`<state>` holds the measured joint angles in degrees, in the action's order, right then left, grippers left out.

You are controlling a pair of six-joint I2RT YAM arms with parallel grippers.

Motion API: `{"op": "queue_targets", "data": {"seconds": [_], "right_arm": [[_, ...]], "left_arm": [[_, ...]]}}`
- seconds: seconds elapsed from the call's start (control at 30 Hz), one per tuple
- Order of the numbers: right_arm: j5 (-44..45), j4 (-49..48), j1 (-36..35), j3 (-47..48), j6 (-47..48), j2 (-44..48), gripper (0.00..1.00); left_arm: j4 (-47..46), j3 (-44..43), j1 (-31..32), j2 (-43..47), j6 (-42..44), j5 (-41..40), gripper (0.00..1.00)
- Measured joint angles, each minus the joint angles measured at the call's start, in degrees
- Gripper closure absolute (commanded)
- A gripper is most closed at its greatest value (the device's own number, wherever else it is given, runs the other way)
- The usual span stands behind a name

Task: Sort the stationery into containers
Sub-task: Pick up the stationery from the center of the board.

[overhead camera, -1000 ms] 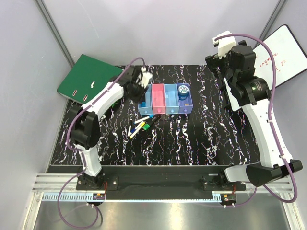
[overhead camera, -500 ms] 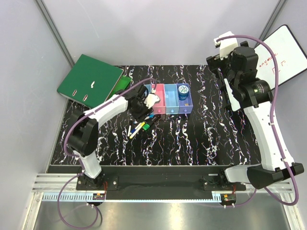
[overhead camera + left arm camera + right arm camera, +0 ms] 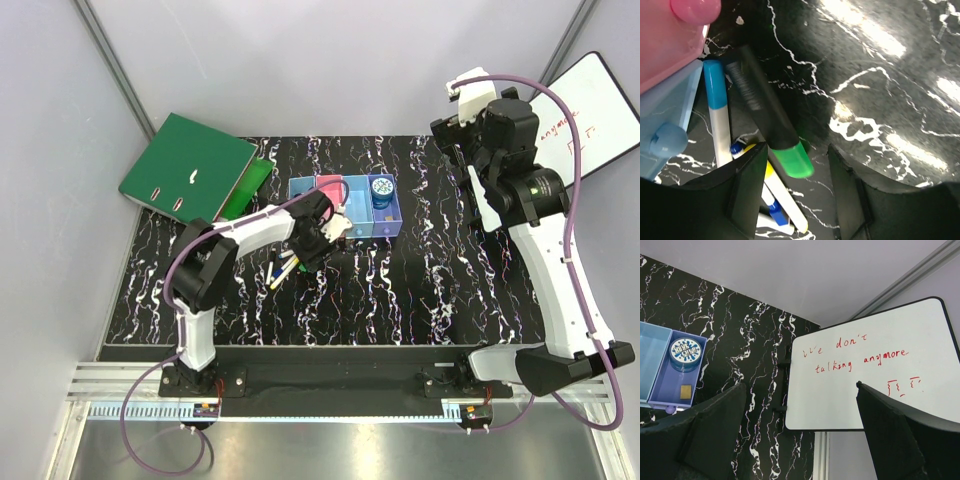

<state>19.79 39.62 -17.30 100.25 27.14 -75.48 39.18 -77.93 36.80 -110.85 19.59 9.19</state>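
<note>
Overhead, one black, white-veined marble-patterned table (image 3: 430, 290) carries one joined row of four small translucent plastic bins (image 3: 358, 200), coloured light blue, pink, light blue and purple. One round blue patterned tin (image 3: 381, 190) sits in the purple end bin. A cluster of short pens (image 3: 288, 265) lies on the table just before the row's left end, too small here to count, and the left jaws hang low over it. One large green ring binder (image 3: 185, 165) lies far left, and one white whiteboard (image 3: 590, 115) leans far right. The left wrist view separates the cluster into one black marker with a green cap (image 3: 771, 120), one blue-and-white pen (image 3: 717, 120) and at least two more white pens (image 3: 785, 200). The left jaws stand partly apart, gripping nothing, with the green cap between their tips. The right wrist view shows the right jaws spread wide and empty. It shows more clearly the red handwriting on the whiteboard and the small tan rectangle (image 3: 685, 391) beside the tin.
</note>
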Motion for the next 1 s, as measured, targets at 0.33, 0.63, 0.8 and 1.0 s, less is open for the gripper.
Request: {"op": "queue_targets", "data": {"seconds": [0.33,0.63,0.8,1.0], "right_arm": [[-0.44,0.13,0.00,-0.20,-0.42,0.26,0.00],[-0.94,0.15,0.00,-0.20,-0.85,0.26,0.00],[-0.94,0.20,0.00,-0.20,-0.87,0.26,0.00],[-1.01,0.22,0.00,-0.20,-0.94,0.26,0.00]], "left_arm": [[-2.64,-1.09,-0.17,-2.60,-1.40,-0.94,0.83],[-3.06,-1.42,-0.20,-2.64,-2.19,0.00,1.00],[-1.05,-0.92,-0.20,-0.81,-2.64,1.68,1.00],[1.22,-0.81,-1.31,11.10,-6.08,6.01,1.00]]}}
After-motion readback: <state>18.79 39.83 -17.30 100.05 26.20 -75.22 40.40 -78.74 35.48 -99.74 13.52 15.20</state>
